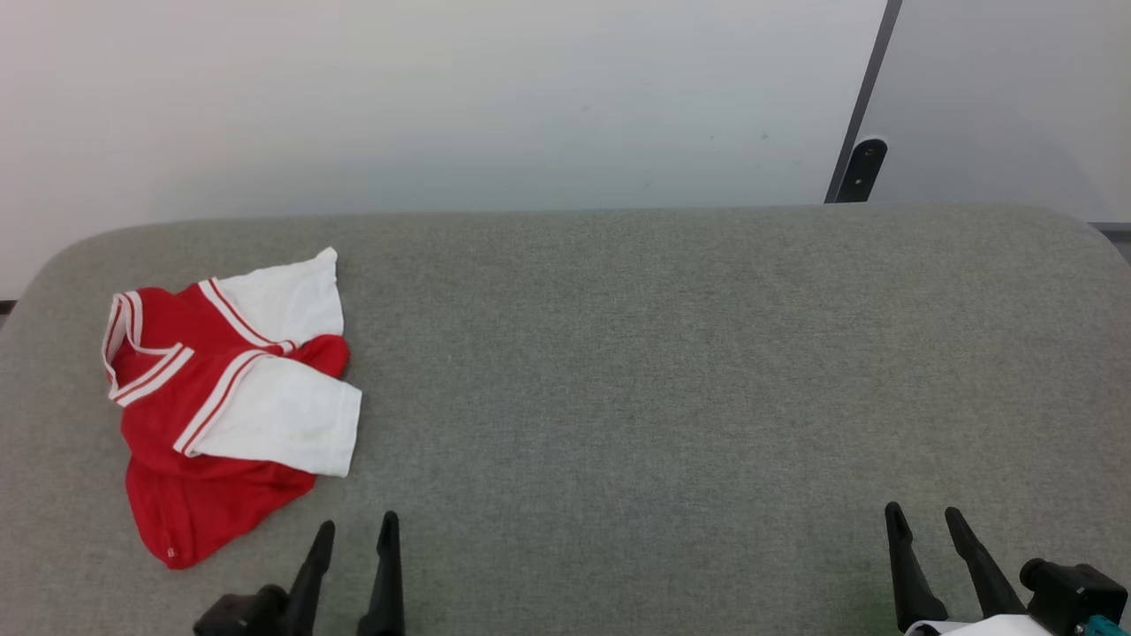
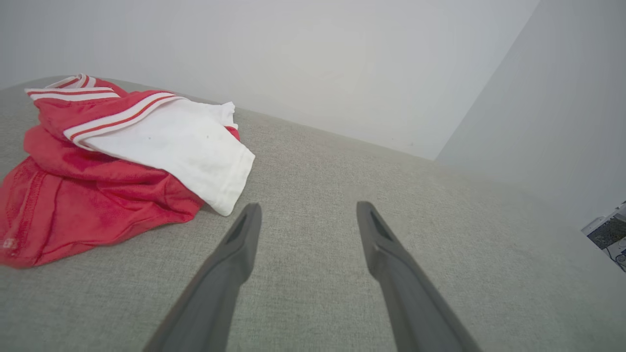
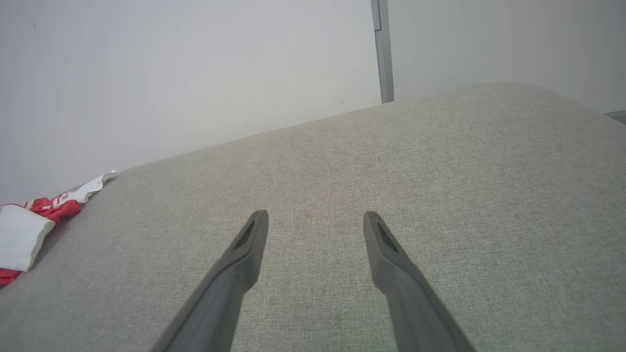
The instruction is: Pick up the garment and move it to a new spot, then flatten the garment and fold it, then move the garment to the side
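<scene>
head view shows left gripper (image 1: 357, 521) and right gripper (image 1: 924, 511) spread empty short of the crumpled garment (image 1: 221, 397), where pinching only one layer could drag it bunched.

On my feed I see a broad grey woven-fabric padded surface (image 1: 671, 371) with rounded far corners, set before a plain white wall (image 1: 442, 97). Beyond its far edge, towards the right corner, a slim dark grey upright strip (image 1: 870, 79) divides that wall from a paler grey panel (image 1: 998, 97) and ends in a small black bracket (image 1: 861, 170). The light is soft and even.
</scene>
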Controlling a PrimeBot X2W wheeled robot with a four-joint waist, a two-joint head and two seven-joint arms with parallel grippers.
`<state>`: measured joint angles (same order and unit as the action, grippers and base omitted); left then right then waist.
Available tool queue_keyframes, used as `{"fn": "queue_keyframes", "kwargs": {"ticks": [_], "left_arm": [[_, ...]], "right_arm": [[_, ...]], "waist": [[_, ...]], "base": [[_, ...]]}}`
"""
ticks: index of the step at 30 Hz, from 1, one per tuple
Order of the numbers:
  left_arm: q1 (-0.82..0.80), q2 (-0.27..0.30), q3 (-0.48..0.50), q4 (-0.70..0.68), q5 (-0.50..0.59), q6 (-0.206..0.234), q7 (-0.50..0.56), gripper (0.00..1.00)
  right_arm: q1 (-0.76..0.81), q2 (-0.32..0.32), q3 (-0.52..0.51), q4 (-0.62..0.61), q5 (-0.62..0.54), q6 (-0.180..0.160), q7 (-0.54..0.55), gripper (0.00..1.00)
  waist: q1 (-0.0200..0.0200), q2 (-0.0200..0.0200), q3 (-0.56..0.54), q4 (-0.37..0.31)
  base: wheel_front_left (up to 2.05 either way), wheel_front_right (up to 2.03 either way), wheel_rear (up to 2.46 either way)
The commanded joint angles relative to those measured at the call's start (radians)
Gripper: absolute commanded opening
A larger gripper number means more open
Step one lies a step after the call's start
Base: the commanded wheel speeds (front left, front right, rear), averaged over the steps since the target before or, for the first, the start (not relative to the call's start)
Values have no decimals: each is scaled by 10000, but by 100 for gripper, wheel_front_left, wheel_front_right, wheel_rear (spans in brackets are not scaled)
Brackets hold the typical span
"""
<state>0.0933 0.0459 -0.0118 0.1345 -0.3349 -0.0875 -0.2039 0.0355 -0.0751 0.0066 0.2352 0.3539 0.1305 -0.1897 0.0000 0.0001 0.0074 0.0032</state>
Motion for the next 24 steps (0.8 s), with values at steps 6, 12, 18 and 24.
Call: {"fn": "queue_keyframes", "kwargs": {"ticks": [6,12,18,24], "left_arm": [[106,60,-39,31,471,81,-177,100],[196,61,-6,216,749,123,-301,100],[264,61,-23,290,1128,117,-418,100],[292,62,-36,335,1537,118,-524,100]], "right_arm": [[128,46,-167,-159,-458,4,-197,100],[186,79,-230,-165,-753,4,-330,100],[268,112,-209,-161,-987,4,-466,100],[244,145,-192,-128,-1242,4,-599,100]], "waist": [[0,-1,10,-1],[0,-1,-6,-16],[0,-1,6,-16],[0,-1,48,-31]], "base": [[0,0,0],[0,0,0],[0,0,0],[0,0,0]]}}
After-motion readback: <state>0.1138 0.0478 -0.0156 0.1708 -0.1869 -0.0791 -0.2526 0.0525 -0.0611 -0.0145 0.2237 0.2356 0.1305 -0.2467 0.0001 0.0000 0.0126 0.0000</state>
